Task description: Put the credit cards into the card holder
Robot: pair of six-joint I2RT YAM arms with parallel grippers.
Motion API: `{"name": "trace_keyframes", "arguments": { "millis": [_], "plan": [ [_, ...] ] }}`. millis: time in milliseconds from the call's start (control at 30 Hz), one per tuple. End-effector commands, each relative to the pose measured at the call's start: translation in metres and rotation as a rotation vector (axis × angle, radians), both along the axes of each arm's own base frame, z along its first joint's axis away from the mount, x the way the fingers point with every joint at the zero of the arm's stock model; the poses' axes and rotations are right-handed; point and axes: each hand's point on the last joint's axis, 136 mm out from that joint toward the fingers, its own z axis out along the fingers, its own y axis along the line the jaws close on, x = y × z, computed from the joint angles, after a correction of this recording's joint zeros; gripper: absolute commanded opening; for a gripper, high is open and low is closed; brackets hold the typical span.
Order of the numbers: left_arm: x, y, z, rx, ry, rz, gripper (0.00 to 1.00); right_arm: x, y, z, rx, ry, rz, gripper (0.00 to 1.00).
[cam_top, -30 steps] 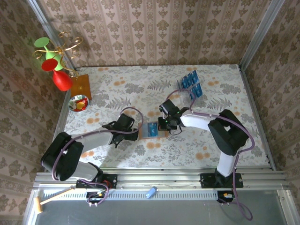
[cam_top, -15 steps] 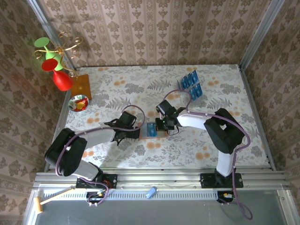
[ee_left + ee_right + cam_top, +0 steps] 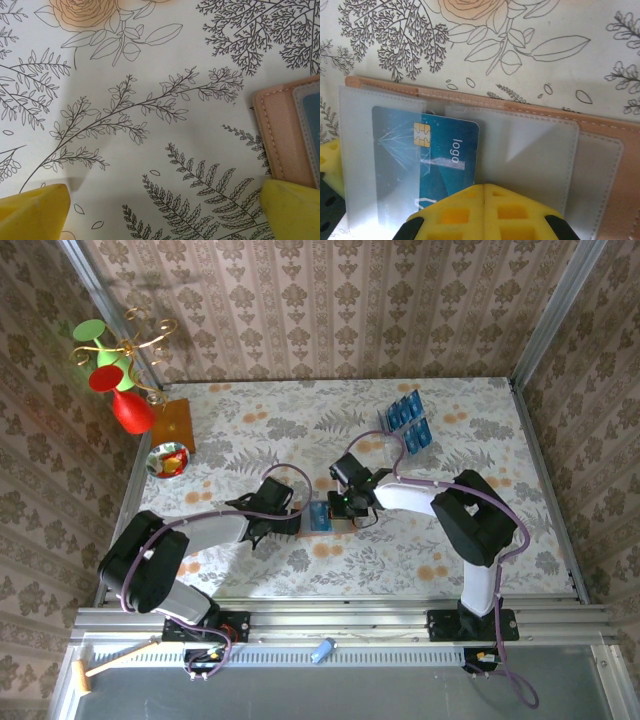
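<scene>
A table (image 3: 470, 430) covered in a pale floral print, walled with patterned wallpaper. At its far left corner lies an orange-brown wooden board (image 3: 172, 422). A gold wire stand (image 3: 150, 335) holds a green cup (image 3: 90, 332) and a red cup (image 3: 105, 377). A small round dish (image 3: 166, 460) sits just beside the board, by the left edge. A clear plastic rack (image 3: 407, 425) stands near the far right corner. Below the near edge lie a wooden mallet (image 3: 100, 668) and a small blue cylinder (image 3: 322, 650).
</scene>
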Motion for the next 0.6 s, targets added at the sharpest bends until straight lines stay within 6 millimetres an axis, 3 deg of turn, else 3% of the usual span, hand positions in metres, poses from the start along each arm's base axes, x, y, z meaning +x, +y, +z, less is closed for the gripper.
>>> {"name": "trace_keyframes", "arguments": {
  "millis": [0, 567],
  "plan": [
    [-0.004, -0.006, -0.006, 0.002, 0.029, -0.014, 1.00, 0.000, 0.013, 0.000, 0.023, 0.012, 0.005, 0.00],
    [-0.004, -0.010, -0.002, 0.001, 0.021, -0.018, 1.00, 0.000, 0.034, 0.009, 0.097, 0.021, 0.016, 0.00]
  ]
}}
